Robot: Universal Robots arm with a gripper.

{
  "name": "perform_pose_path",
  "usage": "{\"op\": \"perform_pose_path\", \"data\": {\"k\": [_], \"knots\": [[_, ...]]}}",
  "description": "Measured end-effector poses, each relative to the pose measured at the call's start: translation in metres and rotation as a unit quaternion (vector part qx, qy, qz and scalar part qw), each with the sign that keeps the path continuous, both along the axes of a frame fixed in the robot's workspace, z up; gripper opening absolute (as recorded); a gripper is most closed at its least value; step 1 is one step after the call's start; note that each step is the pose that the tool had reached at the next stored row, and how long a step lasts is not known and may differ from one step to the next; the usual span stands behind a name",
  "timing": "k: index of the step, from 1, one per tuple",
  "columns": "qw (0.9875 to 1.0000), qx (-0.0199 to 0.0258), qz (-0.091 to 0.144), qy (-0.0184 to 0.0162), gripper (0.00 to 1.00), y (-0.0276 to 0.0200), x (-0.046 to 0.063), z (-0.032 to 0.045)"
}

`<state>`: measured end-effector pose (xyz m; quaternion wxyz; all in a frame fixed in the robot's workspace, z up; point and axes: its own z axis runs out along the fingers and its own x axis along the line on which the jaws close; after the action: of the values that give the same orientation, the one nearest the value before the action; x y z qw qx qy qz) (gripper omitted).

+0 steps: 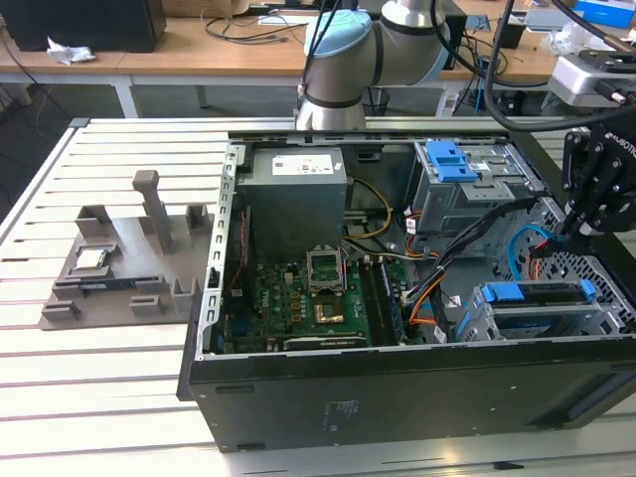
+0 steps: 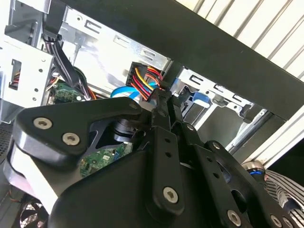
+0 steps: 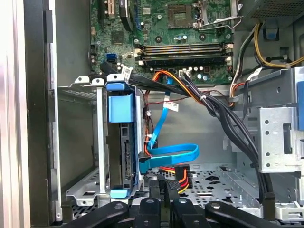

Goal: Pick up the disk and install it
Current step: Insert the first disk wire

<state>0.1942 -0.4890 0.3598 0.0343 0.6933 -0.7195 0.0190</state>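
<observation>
The disk [image 1: 535,295] sits in the drive bay at the corner of the open computer case on the exterior view's right, blue rails on both sides. In the first wrist view the disk [image 3: 124,156] stands on edge in its metal bay, a blue tab above it. My gripper [image 1: 568,231] hangs just behind that bay. Its fingers [image 3: 156,197] are shut on a black power connector [image 3: 180,176] with red, yellow and orange wires, close beside the disk's rear edge. A blue flat data cable [image 3: 172,154] loops right by it. The second wrist view shows the same power connector [image 2: 145,80] at the fingertips.
A grey metal cage with a blue latch [image 1: 452,164] stands behind the bay. Bundles of black cable [image 3: 228,118] cross the case floor. The motherboard [image 1: 298,298] and power supply [image 1: 296,189] fill the case's left half. A grey fixture [image 1: 119,268] holding a small square chip [image 1: 91,260] lies on the table.
</observation>
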Motion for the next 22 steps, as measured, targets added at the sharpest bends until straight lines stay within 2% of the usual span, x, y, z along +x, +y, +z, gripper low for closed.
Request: {"op": "perform_pose_path", "data": {"k": [2, 4, 8, 13, 17, 22], "knots": [[1.0, -0.0004, 0.0, 0.0, 0.17, -0.0001, 0.0, 0.0], [1.0, -0.0005, 0.0, 0.0, 0.17, -0.0036, 0.0, 0.0], [1.0, -0.0005, 0.0, 0.0, 0.17, -0.0178, -0.002, -0.0002], [1.0, -0.0009, 0.0, 0.0, 0.17, -0.0273, -0.008, -0.0021], [1.0, -0.0009, 0.001, 0.0, 0.17, -0.034, -0.01, -0.0079], [1.0, -0.0009, 0.001, 0.0, 0.17, -0.0351, -0.013, -0.0128]]}}
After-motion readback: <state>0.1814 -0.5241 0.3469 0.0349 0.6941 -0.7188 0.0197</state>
